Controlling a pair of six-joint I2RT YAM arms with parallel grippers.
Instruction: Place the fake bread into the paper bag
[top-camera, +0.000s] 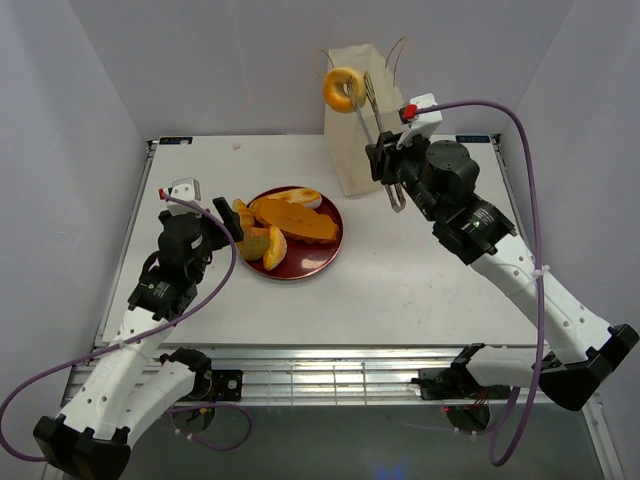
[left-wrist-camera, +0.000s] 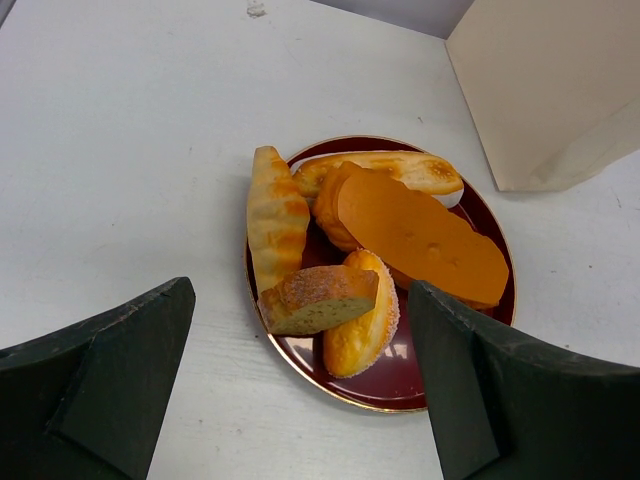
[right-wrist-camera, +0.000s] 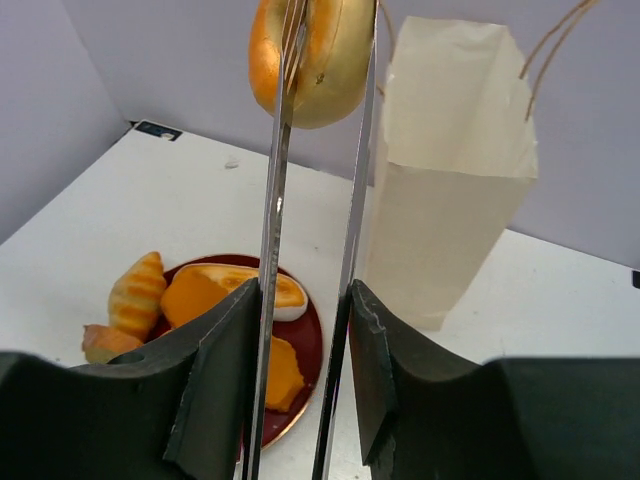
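Right wrist view: the fake bread ring (right-wrist-camera: 325, 70) sits pinched near the tips of the metal tongs (right-wrist-camera: 275, 200), raised just beside the open top of the paper bag (right-wrist-camera: 450, 180). The ring is glossy and golden, the bag matte cream paper with thin loop handles. The right gripper (right-wrist-camera: 302, 300) squeezes the tongs' two blades narrowly. The left gripper (left-wrist-camera: 300, 295) spreads wide over the dark red plate (left-wrist-camera: 390, 375) of wedges and a roll, holding nothing.
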